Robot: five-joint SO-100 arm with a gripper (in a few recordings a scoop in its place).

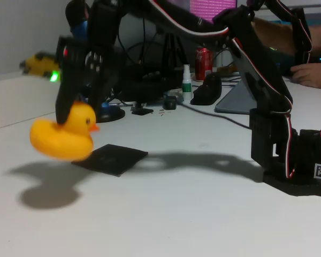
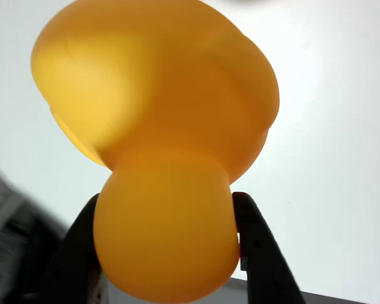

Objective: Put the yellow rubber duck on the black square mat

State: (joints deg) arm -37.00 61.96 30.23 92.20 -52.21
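Gripper (image 2: 168, 244) fingers pinch our yellow rubber duck (image 1: 64, 134) by its head, hanging it clear of the table, just left of the black square mat (image 1: 113, 158) in the fixed view.

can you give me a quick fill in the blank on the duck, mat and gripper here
1. The gripper is shut on the duck's ____.
2. In the fixed view the duck hangs ____ the table, with its shadow below.
3. The mat is ____ in colour.
4. The duck's beak is ____.

Missing words: head; above; black; orange
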